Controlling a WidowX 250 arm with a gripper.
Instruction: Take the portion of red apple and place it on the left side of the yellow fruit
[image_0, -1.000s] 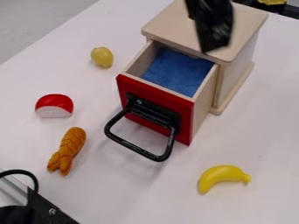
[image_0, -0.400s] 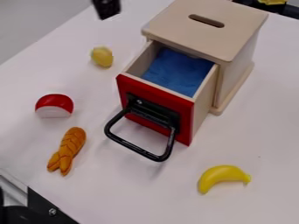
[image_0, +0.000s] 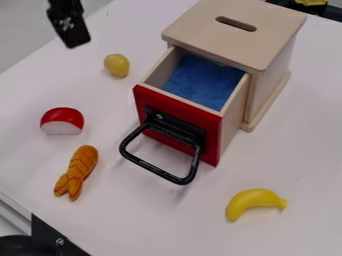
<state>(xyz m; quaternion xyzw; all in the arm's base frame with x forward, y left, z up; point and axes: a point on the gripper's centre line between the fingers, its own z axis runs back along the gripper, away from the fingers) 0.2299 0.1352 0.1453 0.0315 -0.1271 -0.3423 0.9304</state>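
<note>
Nearest to the camera, the yellow banana lies at the lower right, in the same place as before. At the lower left corner, the metal rail is now more free to see, because the black loop that crosses it one second ago has gone from there. The fried shrimp keeps its place on the white table.

A little farther, the portion of red apple rests on the table, beyond the shrimp and to the left of the open drawer; it is not moved. The drawer, with its black handle and blue lining, also stays the same, and so does the round yellow fruit.

The gripper is what changes most. One second ago it is over the wooden box, then at the top edge; now it has come to the upper left, beyond the apple and near the round fruit. Whether it is open or closed, one cannot tell.
</note>
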